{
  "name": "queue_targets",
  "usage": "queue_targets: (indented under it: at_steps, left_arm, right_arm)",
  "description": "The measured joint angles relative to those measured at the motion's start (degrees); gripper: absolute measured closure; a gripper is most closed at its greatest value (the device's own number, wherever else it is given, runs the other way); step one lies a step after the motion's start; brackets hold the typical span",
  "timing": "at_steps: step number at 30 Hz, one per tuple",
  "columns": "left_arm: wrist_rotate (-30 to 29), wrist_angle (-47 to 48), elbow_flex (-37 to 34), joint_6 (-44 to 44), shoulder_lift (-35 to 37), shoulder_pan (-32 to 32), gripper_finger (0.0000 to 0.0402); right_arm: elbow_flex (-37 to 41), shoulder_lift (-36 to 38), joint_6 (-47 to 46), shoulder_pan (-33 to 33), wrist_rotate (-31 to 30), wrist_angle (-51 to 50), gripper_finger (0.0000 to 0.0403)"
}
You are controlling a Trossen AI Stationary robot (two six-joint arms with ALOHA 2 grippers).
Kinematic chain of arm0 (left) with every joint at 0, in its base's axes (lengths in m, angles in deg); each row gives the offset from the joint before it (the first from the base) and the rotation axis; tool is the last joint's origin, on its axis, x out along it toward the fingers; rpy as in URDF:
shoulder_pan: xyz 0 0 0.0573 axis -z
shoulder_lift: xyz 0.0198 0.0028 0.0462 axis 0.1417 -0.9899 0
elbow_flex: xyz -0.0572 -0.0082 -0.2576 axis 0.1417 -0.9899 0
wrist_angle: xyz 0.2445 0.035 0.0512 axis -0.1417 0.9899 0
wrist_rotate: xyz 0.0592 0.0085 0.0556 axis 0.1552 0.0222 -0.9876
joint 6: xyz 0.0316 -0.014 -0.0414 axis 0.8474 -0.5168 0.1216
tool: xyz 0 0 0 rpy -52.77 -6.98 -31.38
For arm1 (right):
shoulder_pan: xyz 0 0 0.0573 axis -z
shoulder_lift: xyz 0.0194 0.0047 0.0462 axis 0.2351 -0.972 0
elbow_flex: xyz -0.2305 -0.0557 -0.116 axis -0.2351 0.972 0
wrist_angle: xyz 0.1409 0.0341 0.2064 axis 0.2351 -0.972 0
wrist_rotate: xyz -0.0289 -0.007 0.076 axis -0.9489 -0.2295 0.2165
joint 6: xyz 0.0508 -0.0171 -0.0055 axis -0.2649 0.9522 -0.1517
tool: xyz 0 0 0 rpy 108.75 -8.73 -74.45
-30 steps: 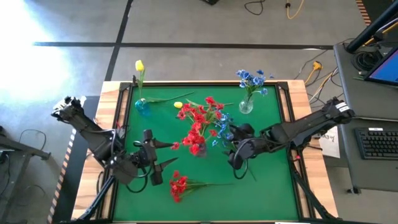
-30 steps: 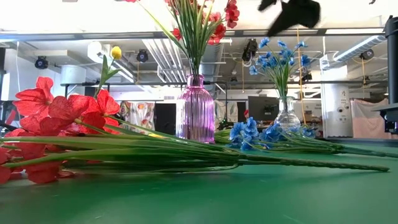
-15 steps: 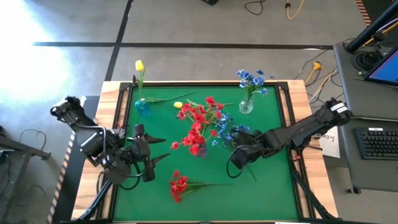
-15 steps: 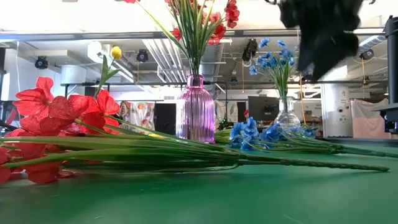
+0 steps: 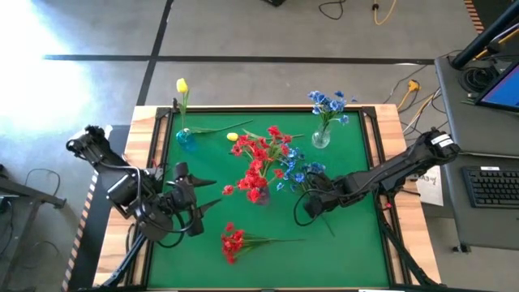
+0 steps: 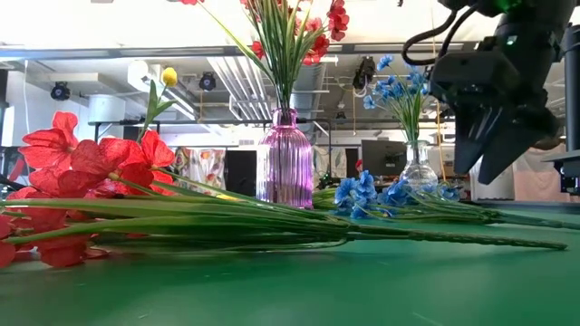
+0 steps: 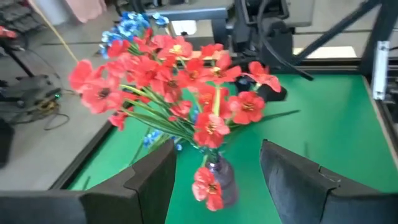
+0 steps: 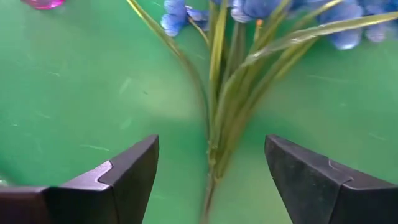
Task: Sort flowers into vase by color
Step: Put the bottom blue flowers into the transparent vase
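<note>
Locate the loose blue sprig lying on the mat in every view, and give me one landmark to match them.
High view: blue sprig at mat centre, beside the right gripper.
Low view: right of centre, lying flat.
Left wrist view: cannot tell it apart.
Right wrist view: stems between the open fingers.
Landmark: purple vase of red flowers, close beside it.

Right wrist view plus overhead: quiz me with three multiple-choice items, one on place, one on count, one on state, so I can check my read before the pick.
1. Where does the loose blue sprig lie?
A. beside the pink vase
B. in the clear vase
C. off the mat

2. How many yellow buds show?
A. one
B. two
C. four

3. How do the right gripper's fingers stand?
A. shut on a red sprig
B. open, astride the blue sprig's stem
C. shut on nothing

Key: 1 A, the high view shows it flat on the mat beside that vase. 2 B, one in the small blue vase, one lying nearby. 3 B, the right wrist view shows mat between fingers and stem.
</note>
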Motion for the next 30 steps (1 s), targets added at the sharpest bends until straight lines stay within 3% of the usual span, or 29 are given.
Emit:
queue_targets:
  at_steps: [16,20,30]
  left_arm:
    - [-2.2,-0.3,-2.0,-0.9,0.0,0.0,0.0185]
    - [-2.2,-0.3,-2.0,-1.1,0.0,0.0,0.0185]
    - [-2.2,-0.3,-2.1,-1.4,0.0,0.0,0.0185]
  right_arm:
    - [-1.5,-11.6,3.0,0.1,-2.0,1.9,0.0162]
    - [-2.1,-12.9,2.9,0.1,-1.7,2.0,0.0205]
    - [-2.3,-12.8,2.5,0.4,-1.5,1.9,0.0357]
